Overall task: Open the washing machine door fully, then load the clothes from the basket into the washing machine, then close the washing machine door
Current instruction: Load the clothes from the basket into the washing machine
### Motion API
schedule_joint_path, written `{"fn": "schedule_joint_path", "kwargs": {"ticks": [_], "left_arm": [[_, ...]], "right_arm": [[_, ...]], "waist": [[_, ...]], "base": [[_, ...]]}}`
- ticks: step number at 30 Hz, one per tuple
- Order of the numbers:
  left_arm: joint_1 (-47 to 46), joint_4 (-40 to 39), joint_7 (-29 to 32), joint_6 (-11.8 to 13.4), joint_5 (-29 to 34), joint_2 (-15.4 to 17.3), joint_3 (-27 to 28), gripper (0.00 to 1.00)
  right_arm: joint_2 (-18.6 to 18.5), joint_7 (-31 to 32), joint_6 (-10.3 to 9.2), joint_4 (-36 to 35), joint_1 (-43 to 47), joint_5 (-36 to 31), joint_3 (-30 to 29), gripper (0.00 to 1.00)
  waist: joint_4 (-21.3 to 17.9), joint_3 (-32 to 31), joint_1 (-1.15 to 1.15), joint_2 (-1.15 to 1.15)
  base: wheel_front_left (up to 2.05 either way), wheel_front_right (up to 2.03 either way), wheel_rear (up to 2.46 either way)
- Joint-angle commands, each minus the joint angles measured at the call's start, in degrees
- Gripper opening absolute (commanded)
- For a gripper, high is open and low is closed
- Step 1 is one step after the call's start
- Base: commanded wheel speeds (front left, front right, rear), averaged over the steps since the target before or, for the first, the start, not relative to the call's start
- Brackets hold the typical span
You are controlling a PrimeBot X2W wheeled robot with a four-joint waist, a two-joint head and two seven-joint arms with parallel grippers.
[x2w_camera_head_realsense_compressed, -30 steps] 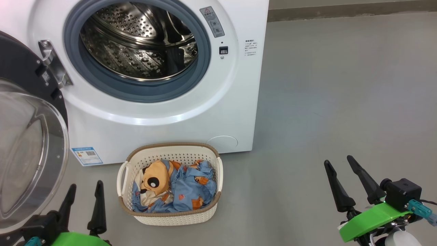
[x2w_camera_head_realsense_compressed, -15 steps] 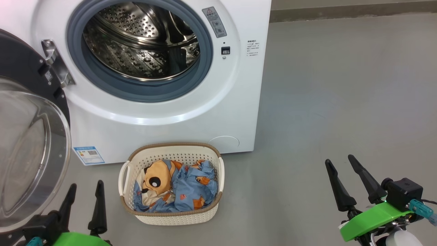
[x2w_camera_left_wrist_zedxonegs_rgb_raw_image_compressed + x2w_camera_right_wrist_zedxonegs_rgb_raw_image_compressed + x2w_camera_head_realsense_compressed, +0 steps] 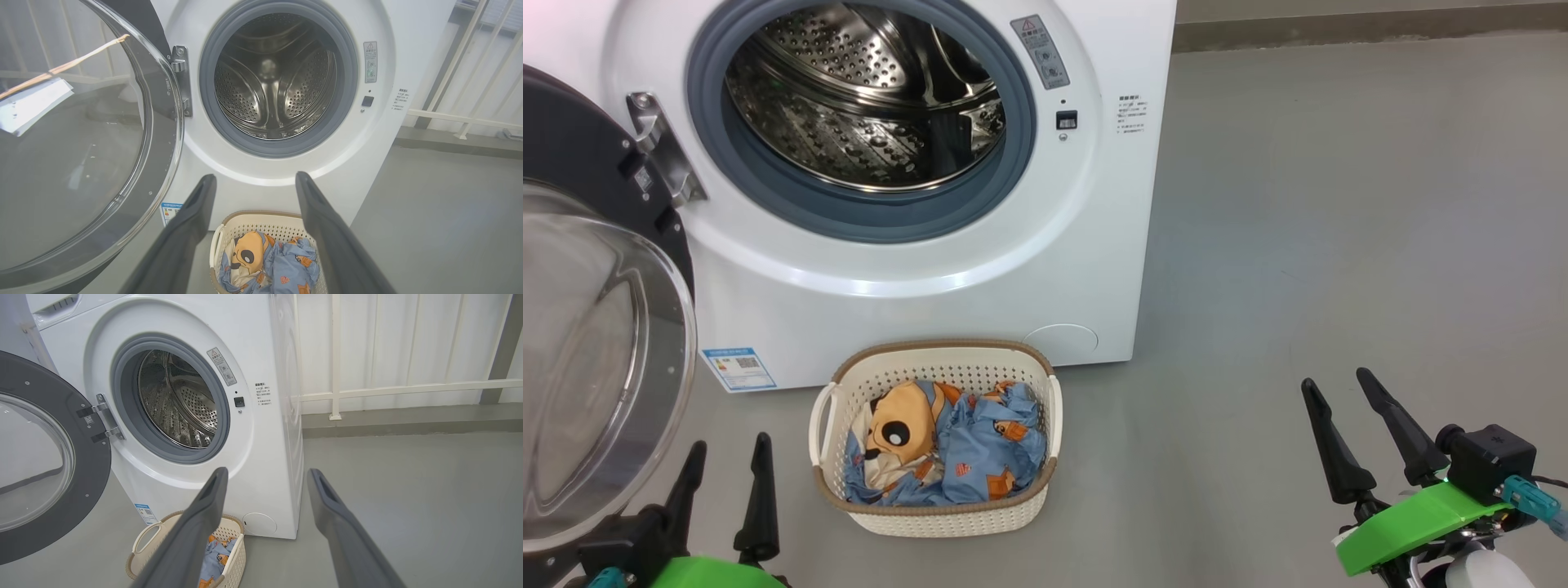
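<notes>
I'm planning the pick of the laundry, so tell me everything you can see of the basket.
The basket is small, rectangular with rounded corners, and looks like cream plastic. It has perforated walls, a brown band around the rim and a loop handle on each short side. It stands upright on the grey floor, close in front of the washing machine, below the drum opening; contact with the machine cannot be told. Crumpled light blue clothes fill its bottom.

Three cameras of mine, all turned on the washing machine (image 3: 947,310).
My head looks steeply down from above onto its front and the basket (image 3: 947,523). My left wrist faces the drum (image 3: 278,81) squarely, low and near. My right wrist sees it obliquely from farther right. All three share the drum and basket.
</notes>
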Motion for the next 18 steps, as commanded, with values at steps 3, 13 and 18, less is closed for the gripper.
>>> {"fn": "schedule_joint_path", "kwargs": {"ticks": [3, 13, 18], "left_arm": [[-1.78, -0.83, -0.37, -0.46, 0.42, 0.87, 2.16, 1.00], [-2.00, -0.37, -0.37, -0.70, 0.56, 0.67, 2.38, 1.00], [-1.94, -0.42, -0.37, -0.74, 0.72, 0.53, 2.54, 1.00]], "right_arm": [[-0.21, -0.69, 0.56, -1.55, -0.99, -0.72, 0.77, 1.00], [-0.01, -0.69, 0.56, -1.57, -0.86, -0.77, 0.50, 1.00], [-0.05, -0.69, 0.56, -1.69, -0.78, -0.79, 0.52, 1.00]], "waist": [[0.13, 0.01, 0.00, 0.00], [0.48, -0.21, 0.00, 0.00], [0.57, -0.19, 0.00, 0.00]], "base": [[0.16, -0.16, 0.00], [1.09, -1.09, 0.00], [1.44, -1.44, 0.00]]}}
